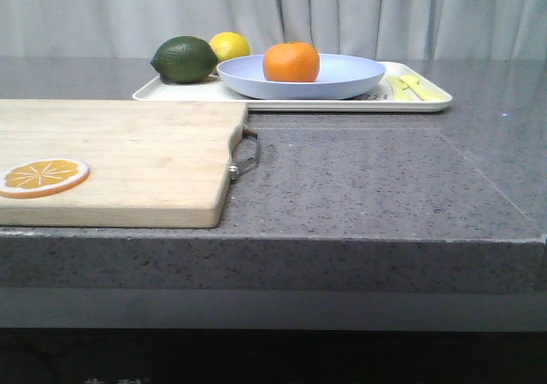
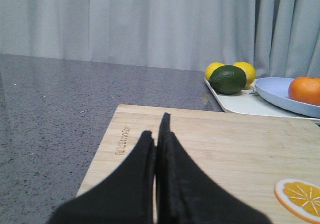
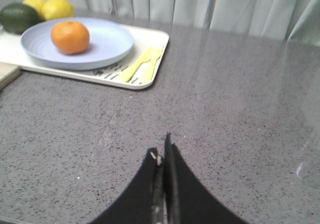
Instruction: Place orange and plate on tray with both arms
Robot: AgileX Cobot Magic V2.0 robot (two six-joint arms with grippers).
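Looks finished: orange (image 1: 291, 62) resting in lavender plate (image 1: 342, 80), plate on cream tray (image 1: 282, 103) at the table's far side, left claw (image 2: 159, 134) and right claw (image 3: 164, 156) both pressed closed, empty, well apart from tray; nothing further needed beyond staying clear.

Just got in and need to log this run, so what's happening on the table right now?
Nothing is being handled at this moment. The orange sits on the plate, and the plate rests on the tray beside a green fruit and lemons. The left end effector hangs shut over the cutting board; the right end effector is shut over bare countertop, apart from the tray. Both hold nothing.
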